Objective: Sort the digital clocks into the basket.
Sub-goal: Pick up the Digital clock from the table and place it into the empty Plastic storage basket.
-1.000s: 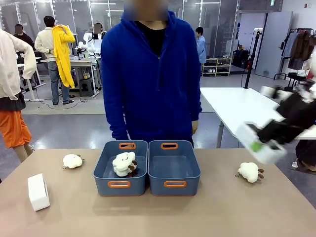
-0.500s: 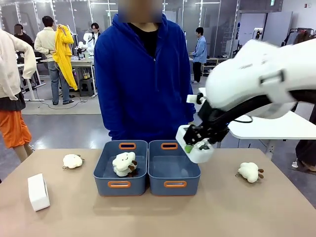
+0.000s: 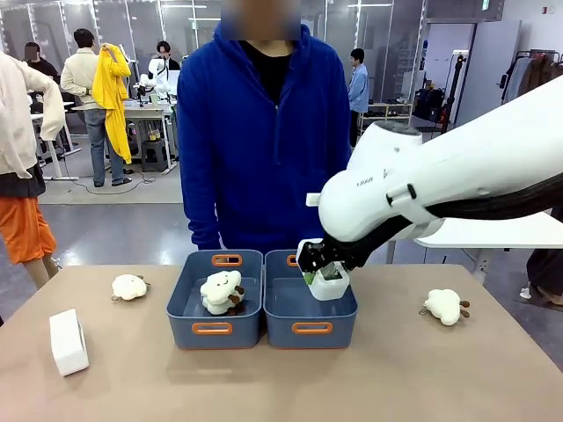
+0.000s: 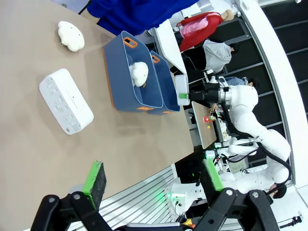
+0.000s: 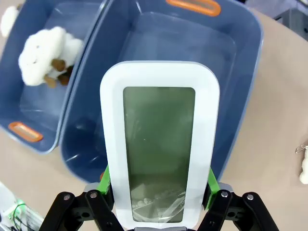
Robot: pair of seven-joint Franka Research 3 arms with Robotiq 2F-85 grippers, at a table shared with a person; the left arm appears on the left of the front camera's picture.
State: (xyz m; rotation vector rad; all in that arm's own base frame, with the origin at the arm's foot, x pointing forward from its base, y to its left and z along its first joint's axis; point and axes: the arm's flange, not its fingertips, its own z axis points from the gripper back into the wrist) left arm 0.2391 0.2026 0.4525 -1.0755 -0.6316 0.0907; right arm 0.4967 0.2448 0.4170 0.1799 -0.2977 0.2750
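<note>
- Over the last second the right arm has swung in from the table's right edge, and its right end effector now hangs over the right-hand basket.
- This end effector is clamped on a digital clock, with green pads pressing both long edges near the lower end.
- In the right wrist view the clock's dark screen faces the camera, with the basket's bare floor behind it.
- The clock still hangs clear of the basket floor.
- The left end effector is spread wide with nothing between its fingers, above the table.
- The second digital clock lies on the table near its left end, well apart from both bins.
- The twin bin, touching the basket's left side, holds a cream plush toy.
- Two more plush toys lie on the table, one left of the bins and one right of them.
- A person in a blue top stands just behind the bins.
</note>
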